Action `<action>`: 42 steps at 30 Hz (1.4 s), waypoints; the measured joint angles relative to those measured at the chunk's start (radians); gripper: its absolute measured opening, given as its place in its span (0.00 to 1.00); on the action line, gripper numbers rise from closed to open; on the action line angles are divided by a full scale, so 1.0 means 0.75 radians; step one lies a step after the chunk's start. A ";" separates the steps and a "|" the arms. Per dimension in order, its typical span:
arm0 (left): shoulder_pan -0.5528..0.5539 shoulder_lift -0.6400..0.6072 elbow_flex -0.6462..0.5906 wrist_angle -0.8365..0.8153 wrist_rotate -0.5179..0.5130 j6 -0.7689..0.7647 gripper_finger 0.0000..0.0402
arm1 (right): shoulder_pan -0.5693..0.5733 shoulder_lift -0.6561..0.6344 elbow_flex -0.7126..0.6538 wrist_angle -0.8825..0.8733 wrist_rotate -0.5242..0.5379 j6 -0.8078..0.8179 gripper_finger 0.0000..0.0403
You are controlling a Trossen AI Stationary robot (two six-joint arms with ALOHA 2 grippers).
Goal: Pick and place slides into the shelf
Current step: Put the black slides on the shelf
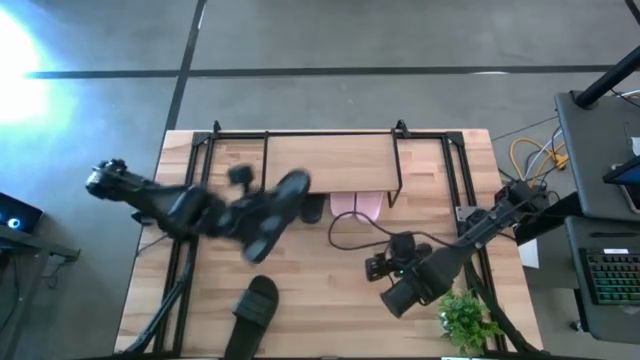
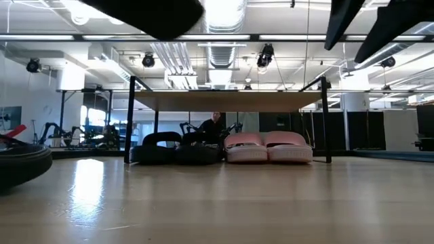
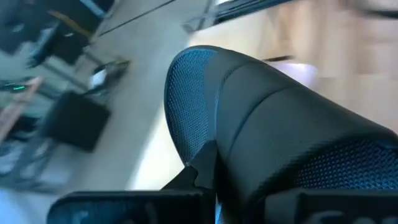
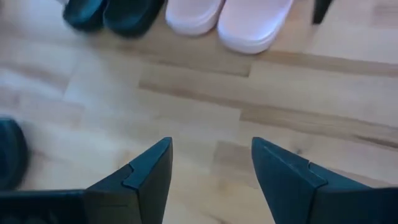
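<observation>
Four slides sit under the shelf [image 1: 330,160]: two black [image 2: 176,150], two pink [image 2: 268,147]; left tool [image 1: 262,215] grasps a fifth black slide [image 1: 280,205]; right tool [image 4: 211,174] idles, released; the sixth [image 1: 253,305] lies at six o'clock on the counter [image 1: 330,310].

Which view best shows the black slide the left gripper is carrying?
The left wrist view: the black slide fills it, clamped in the left gripper. The high view shows it blurred near the shelf. The low view catches a dark edge; the right wrist view misses it.

The shelf [image 1: 330,160] board hides most of the slides beneath it from above. The left gripper [image 1: 262,215] shows only as a blur.
</observation>
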 joint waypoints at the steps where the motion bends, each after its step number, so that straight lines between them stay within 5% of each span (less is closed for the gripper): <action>1: 0.090 0.041 0.036 0.044 0.021 0.083 0.00 | 0.006 -0.001 0.002 -0.026 0.016 0.055 0.52; 7: 0.556 0.288 0.274 0.094 0.229 0.164 0.00 | 0.035 -0.013 0.000 -0.252 0.016 0.389 0.52; 14: 0.881 0.578 0.457 0.079 0.426 0.166 0.00 | 0.045 -0.093 -0.001 -0.448 0.016 0.417 0.52; 17: 0.901 0.698 0.507 0.057 0.461 0.226 0.00 | 0.044 -0.146 -0.030 -0.446 0.044 0.417 0.52; 23: 0.877 0.832 0.571 -0.014 0.319 0.353 0.00 | 0.038 -0.178 -0.051 -0.450 0.052 0.426 0.52; 36: 0.876 0.758 0.578 -0.050 0.219 0.315 0.01 | 0.035 -0.180 -0.073 -0.449 0.045 0.430 0.52; 42: 0.875 0.790 0.549 -0.020 0.347 0.303 0.03 | 0.035 -0.180 -0.088 -0.449 0.039 0.429 0.52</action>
